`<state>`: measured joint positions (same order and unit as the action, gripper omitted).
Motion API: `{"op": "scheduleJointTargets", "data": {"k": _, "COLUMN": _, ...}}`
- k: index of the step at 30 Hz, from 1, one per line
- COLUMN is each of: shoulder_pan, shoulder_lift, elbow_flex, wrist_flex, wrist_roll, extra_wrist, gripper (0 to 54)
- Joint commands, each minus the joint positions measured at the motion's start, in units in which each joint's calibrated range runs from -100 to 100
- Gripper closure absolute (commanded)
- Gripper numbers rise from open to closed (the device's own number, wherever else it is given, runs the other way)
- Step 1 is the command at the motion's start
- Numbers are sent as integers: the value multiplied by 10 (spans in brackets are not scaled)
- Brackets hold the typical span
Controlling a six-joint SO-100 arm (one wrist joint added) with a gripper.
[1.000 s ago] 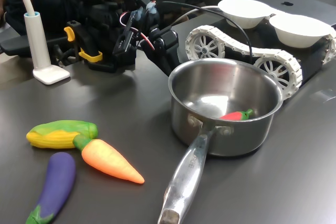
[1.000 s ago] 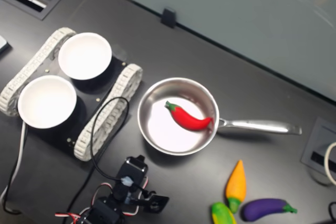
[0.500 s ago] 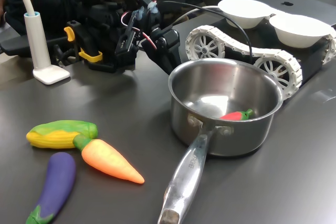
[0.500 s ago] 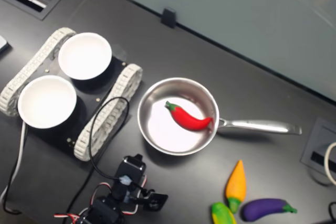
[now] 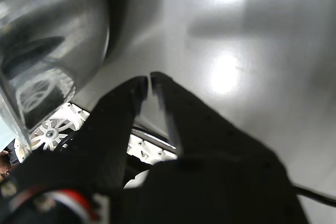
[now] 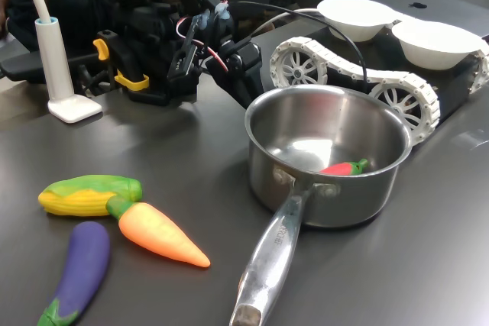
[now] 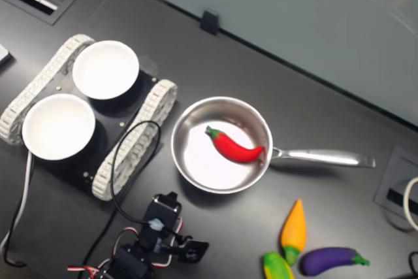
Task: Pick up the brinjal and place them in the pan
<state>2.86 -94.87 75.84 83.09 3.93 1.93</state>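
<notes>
The purple brinjal [image 6: 80, 269] with its green cap lies on the dark table near the first exterior view's lower left, next to the carrot; it also shows at the second exterior view's lower right as the brinjal [image 7: 330, 259]. The steel pan [image 6: 336, 204] stands mid-table with its handle towards the first exterior view's bottom. In the second exterior view the pan [image 7: 196, 168] holds a red chilli. My black gripper [image 6: 244, 82] hovers beside the pan's far rim, well away from the brinjal. In the wrist view the gripper [image 5: 148, 80] is shut and empty.
An orange carrot [image 6: 160, 234] and a corn cob [image 6: 88, 195] lie by the brinjal. The red chilli [image 7: 234, 146] rests inside the pan. A tracked vehicle [image 7: 134, 151] carries two white bowls [image 7: 106, 68]. A white lamp base [image 6: 72, 108] stands at the first exterior view's left.
My arm shifted slightly beside the pan's far rim a second ago and has since held still. The vegetables and pan have not moved.
</notes>
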Motion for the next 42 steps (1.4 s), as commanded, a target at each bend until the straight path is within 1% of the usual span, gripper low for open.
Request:
{"op": "scheduleJointTargets", "data": {"k": 1, "shoulder_pan": -7, "shoulder_lift": -7, "elbow_flex": -10, "wrist_flex": -27, "wrist_roll": 4, "extra_wrist": 7, "gripper": 534}}
{"op": "scheduleJointTargets", "data": {"k": 19, "shoulder_pan": 6, "shoulder_lift": -7, "elbow_flex": -11, "wrist_flex": -26, "wrist_roll": 1, "extra_wrist": 7, "gripper": 534}}
{"op": "scheduleJointTargets", "data": {"k": 37, "shoulder_pan": 2, "shoulder_lift": -7, "elbow_flex": -12, "wrist_flex": -24, "wrist_roll": 5, "extra_wrist": 6, "gripper": 534}}
{"op": "scheduleJointTargets", "data": {"k": 38, "shoulder_pan": 0, "shoulder_lift": -7, "elbow_flex": -16, "wrist_flex": -24, "wrist_roll": 9, "extra_wrist": 6, "gripper": 534}}
{"op": "scheduleJointTargets", "data": {"k": 39, "shoulder_pan": 7, "shoulder_lift": -7, "elbow_flex": -48, "wrist_flex": 0, "wrist_roll": 19, "extra_wrist": 6, "gripper": 534}}
{"op": "scheduleJointTargets", "data": {"k": 40, "shoulder_pan": 20, "shoulder_lift": -7, "elbow_flex": -71, "wrist_flex": 9, "wrist_roll": 18, "extra_wrist": 2, "gripper": 534}}
{"op": "scheduleJointTargets", "data": {"k": 42, "shoulder_pan": 22, "shoulder_lift": -7, "elbow_flex": -75, "wrist_flex": 5, "wrist_roll": 9, "extra_wrist": 2, "gripper": 534}}
